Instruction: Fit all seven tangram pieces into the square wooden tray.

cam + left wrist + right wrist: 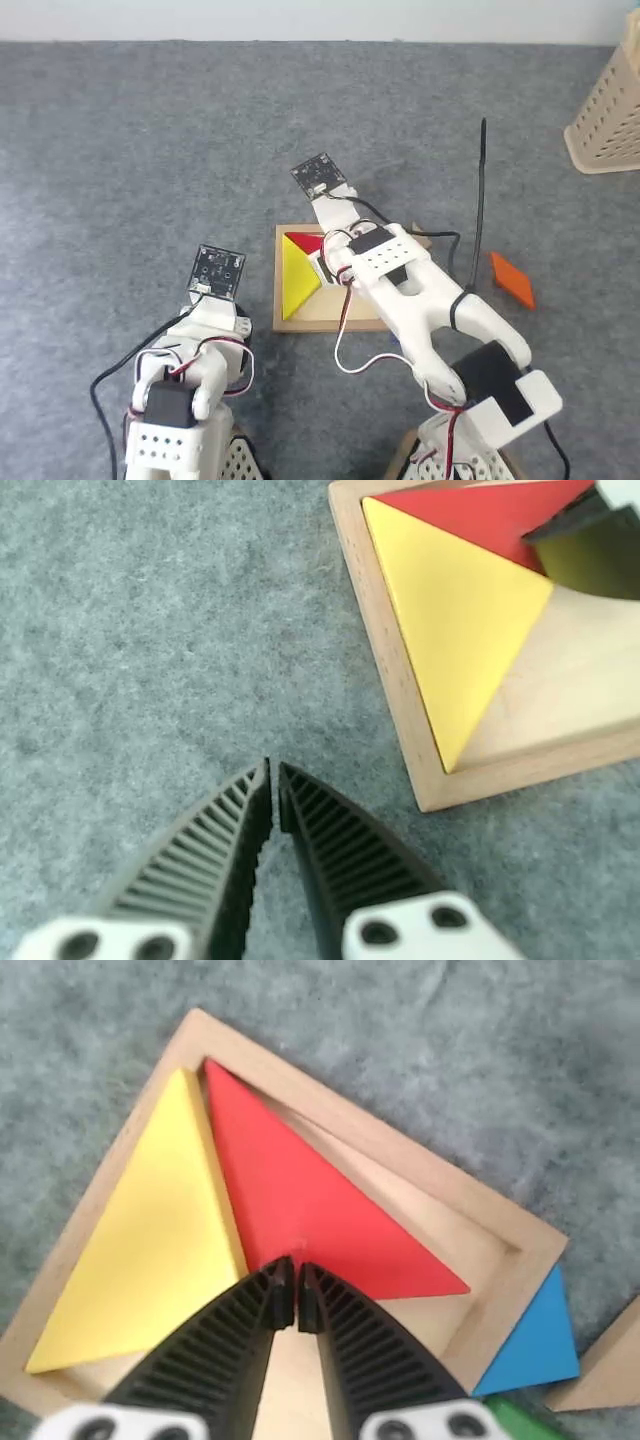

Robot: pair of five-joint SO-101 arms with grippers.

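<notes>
Jaws, two sets:
- Left gripper: your ribbed black fingers are pressed together with nothing between them. They hang over the bare mat, just beside one outer corner of the tray.
- Right gripper: fingers likewise closed on nothing. The tips are over the tray, at the seam where the yellow and red pieces meet. Whether they touch the pieces cannot be told.

Items, largest first:
1. Grey felt-like mat, covering the table under both arms.
2. Square wooden tray with a raised rim, lying flat on the mat. It sits ahead of your right arm, and part of its floor shows as bare wood.
3. Large yellow wooden triangle, flat inside the tray, its long side against the rim nearest your left arm.
4. Large red wooden triangle, flat inside the tray. It lies edge to edge with the yellow one, its long side along the adjoining far rim.
5. Orange wooden parallelogram, on the mat, well apart from the tray on your right arm's outer side.
6. Small blue wooden triangle, on the mat outside the tray, against the outer rim.
7. Green piece, just beside the blue one; a sliver shows, shape unclear
</notes>
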